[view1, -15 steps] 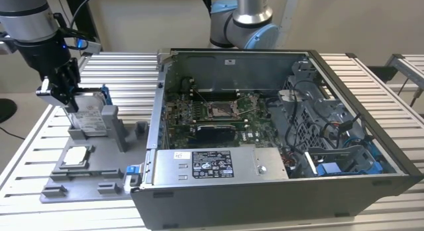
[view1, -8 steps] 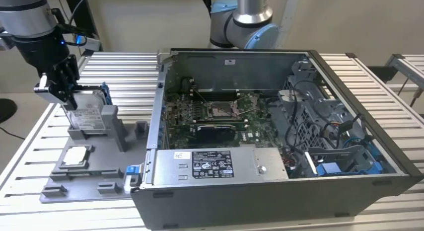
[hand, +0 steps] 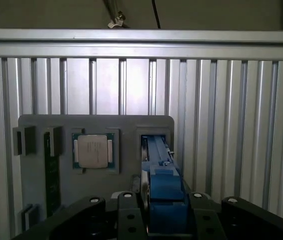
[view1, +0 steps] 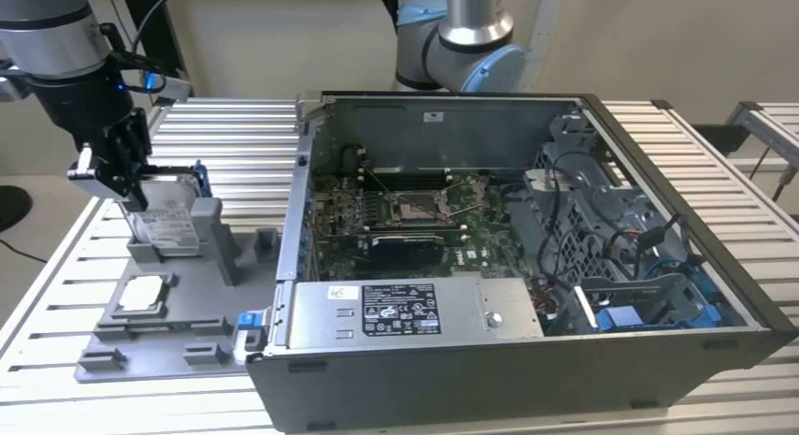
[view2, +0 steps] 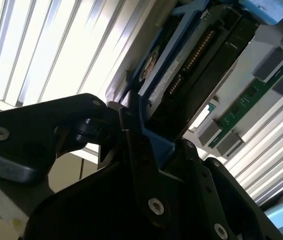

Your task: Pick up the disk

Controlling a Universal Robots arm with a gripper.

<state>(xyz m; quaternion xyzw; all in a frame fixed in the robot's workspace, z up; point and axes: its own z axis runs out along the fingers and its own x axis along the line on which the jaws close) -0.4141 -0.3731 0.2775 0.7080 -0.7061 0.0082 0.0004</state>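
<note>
The gripper [view1: 125,192] is clamping its fingers [hand: 130,212] on the blue edge of the disk [view1: 172,215], standing upright in the grey holder [view1: 210,231], so freeing it is probably calling for a straight upward lift.

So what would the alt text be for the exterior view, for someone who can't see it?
A robot arm's pincer grips the top of the disk, which stands upright in a grey holder on a slatted metal table. An open computer case sits to the exterior view's right.
</note>
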